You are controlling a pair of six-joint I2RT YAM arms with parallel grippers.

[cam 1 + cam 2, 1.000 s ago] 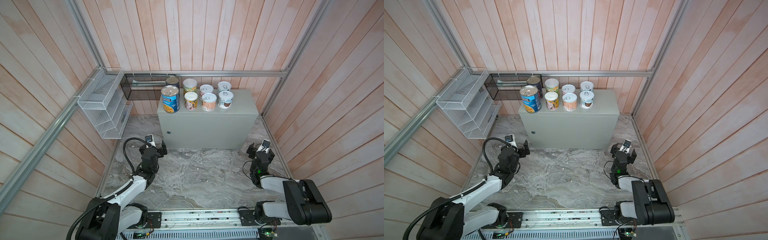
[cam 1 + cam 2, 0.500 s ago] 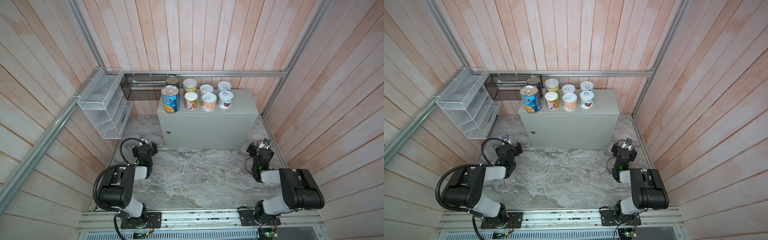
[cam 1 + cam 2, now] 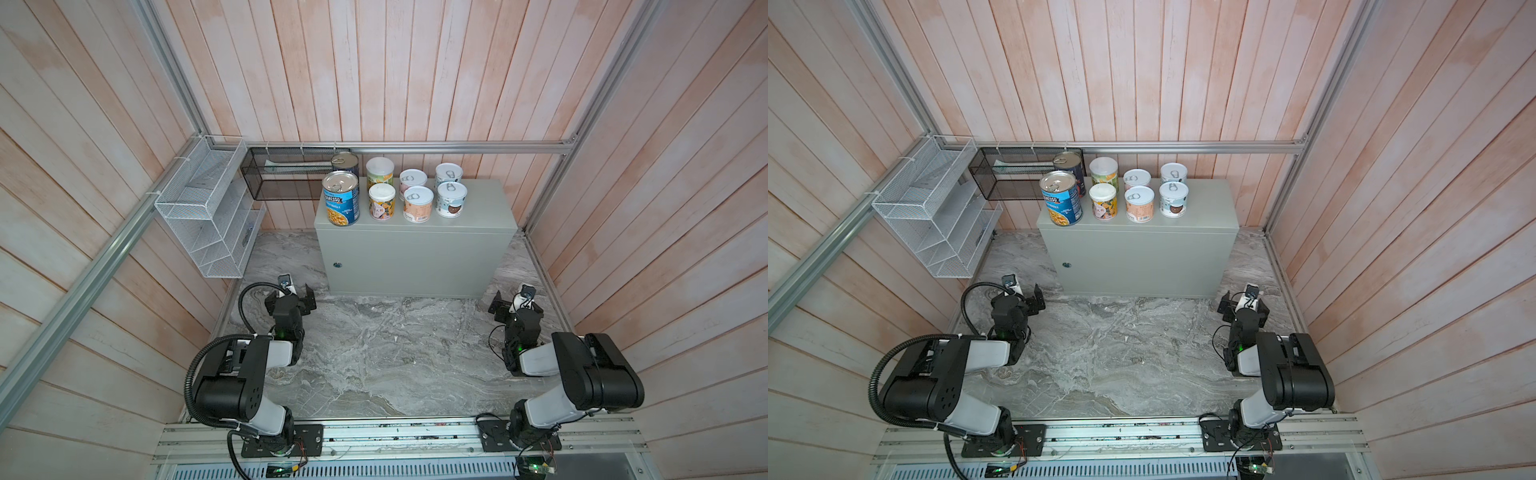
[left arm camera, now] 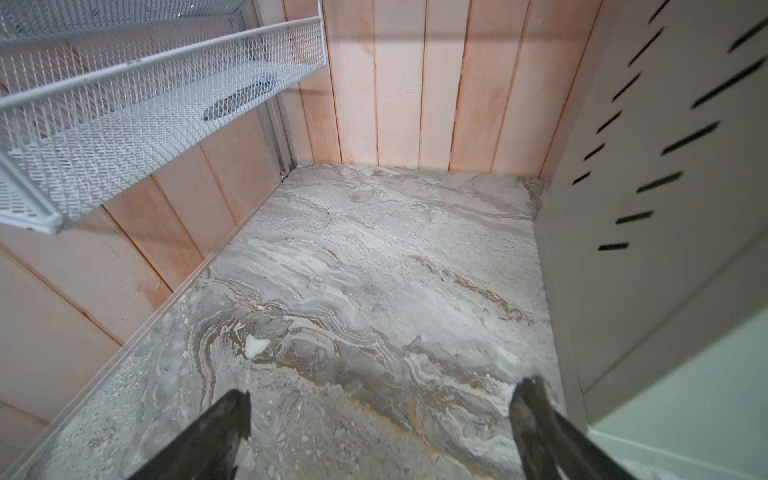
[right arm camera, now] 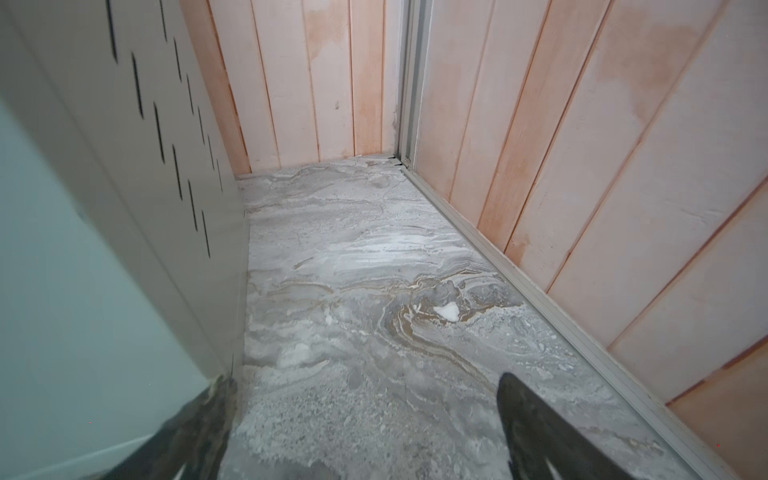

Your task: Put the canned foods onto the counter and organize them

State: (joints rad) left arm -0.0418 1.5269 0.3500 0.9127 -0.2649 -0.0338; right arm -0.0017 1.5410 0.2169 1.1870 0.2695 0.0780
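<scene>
Evidently the sorting looks complete: in both top views all eight cans (image 3: 418, 203) stand upright on the bench (image 3: 482, 208), packed in two rows at its left end, like beside like. The blue Progresso can (image 3: 340, 198) is at the near-left corner and the four short pull-tab cans (image 3: 451, 199) are to the right, leaving the bench's right end bare. The left hand (image 3: 291, 296) and right hand (image 3: 514, 306) sit low over the marble floor (image 3: 395, 353) near the bench's front corners, well apart from the cans, which I judge to be a parked pose. In the left wrist view its fingers (image 4: 226, 422) are spread wide with nothing between them, beside the bench's slotted side. In the right wrist view the fingers (image 5: 528, 419) are likewise apart and empty above the floor.
</scene>
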